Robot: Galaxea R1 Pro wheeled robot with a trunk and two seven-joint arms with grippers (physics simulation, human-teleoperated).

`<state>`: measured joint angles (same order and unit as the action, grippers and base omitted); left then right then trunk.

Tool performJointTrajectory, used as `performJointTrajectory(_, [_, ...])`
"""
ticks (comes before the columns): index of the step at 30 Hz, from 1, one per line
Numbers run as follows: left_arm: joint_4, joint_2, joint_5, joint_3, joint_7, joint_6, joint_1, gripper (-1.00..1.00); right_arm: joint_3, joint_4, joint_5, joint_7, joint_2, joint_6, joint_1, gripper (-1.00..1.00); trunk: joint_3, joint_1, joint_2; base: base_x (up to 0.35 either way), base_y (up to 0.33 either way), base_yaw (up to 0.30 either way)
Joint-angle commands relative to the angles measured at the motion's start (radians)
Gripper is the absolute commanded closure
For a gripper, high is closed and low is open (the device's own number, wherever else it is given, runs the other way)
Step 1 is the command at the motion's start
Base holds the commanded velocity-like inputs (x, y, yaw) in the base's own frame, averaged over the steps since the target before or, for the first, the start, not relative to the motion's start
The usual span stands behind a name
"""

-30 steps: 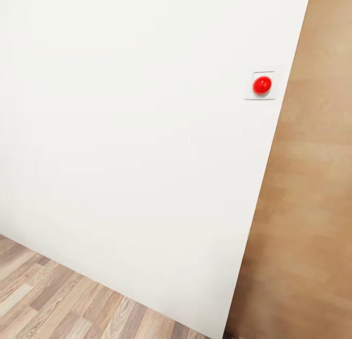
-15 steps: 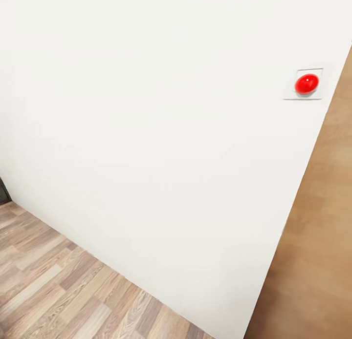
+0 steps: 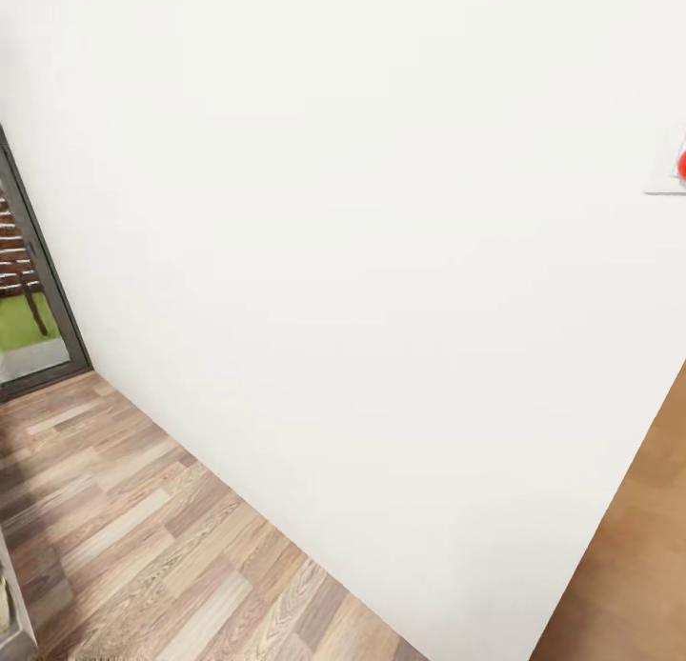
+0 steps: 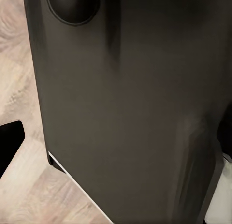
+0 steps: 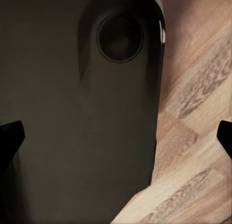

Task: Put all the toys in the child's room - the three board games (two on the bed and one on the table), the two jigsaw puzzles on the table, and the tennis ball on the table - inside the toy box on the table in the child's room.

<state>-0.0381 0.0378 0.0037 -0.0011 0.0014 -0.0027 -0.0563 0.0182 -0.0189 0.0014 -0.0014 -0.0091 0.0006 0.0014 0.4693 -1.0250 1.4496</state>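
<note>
The toys, the toy box, the table and the bed are out of view. In the left wrist view my left gripper (image 4: 116, 141) hangs beside my own dark body panel (image 4: 135, 108), above the wood floor, with one black fingertip (image 4: 9, 144) far out at the picture's edge. My right gripper (image 5: 116, 137) is open, its two black fingertips (image 5: 9, 137) wide apart with nothing between them. Behind it is the dark body panel (image 5: 87, 112).
A plain white wall (image 3: 362, 242) stands close ahead, meeting a wood plank floor (image 3: 143, 547). A glass door with a dark frame (image 3: 38, 290) is at the left. A red button on a white plate (image 3: 675, 166) sits at the right edge, above a brown door panel (image 3: 638, 575).
The camera has swung left: the red button slid to the right edge, more floor shows, and the glass door has come into view at the left.
</note>
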Motion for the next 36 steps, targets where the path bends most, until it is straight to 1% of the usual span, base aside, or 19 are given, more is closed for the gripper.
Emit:
performJointTrajectory(1, [-0.002, 0.0, 0.0, 0.0, 0.0, 0.0, 0.0, -1.0, 0.002, -0.001, 0.0, 0.0, 0.0, 0.0, 0.0, -1.0, 0.001, 0.0, 0.0, 0.0, 0.0, 0.294])
performJointTrajectory(8, [-0.003, 0.002, 0.001, -0.001, 0.0, -0.002, 0.0, -1.0, 0.002, -0.001, 0.0, 0.0, -0.001, -0.001, 0.0, -1.0, 0.001, 0.0, 0.0, 0.0, 0.0, 0.294])
performJointTrajectory(16, [-0.004, 0.004, 0.002, -0.002, 0.0, -0.003, 0.0, -1.0, 0.002, -0.002, 0.0, 0.0, -0.008, -0.002, 0.0, -1.0, 0.001, 0.0, 0.0, 0.0, 0.0, 0.294])
performJointTrajectory(23, [-0.007, 0.013, 0.002, -0.004, 0.0, -0.003, 0.0, -1.0, 0.002, -0.002, 0.0, 0.0, -0.011, -0.002, 0.0, -1.0, 0.001, 0.0, 0.0, 0.0, 0.0, 0.294])
performJointTrajectory(36, [-0.009, 0.018, 0.002, -0.005, 0.0, -0.003, 0.0, -1.0, 0.003, -0.003, 0.001, 0.0, -0.012, -0.002, 0.0, -1.0, 0.001, 0.0, 0.0, 0.0, 0.0, 0.294])
